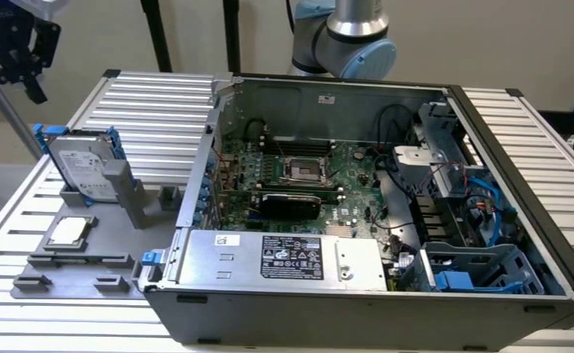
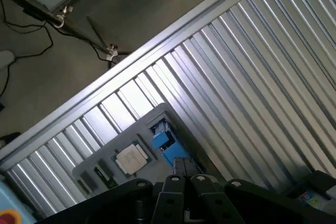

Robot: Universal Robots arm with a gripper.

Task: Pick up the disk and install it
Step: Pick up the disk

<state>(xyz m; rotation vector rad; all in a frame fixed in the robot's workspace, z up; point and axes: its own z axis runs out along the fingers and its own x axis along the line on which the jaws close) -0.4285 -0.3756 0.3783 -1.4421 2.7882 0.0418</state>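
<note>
silver disk, blue frame, ribbed grey table

I see my gripper raised high, well off the computer case toward the exterior view's left, pointing down. Its fingers are pressed together and empty. The arm's grey-and-blue joint stands just behind the case.

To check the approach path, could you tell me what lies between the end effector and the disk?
Nothing: in the exterior view the end effector hangs above the disk, which stands upright in its grey holder; the stretch between is bare.
</note>
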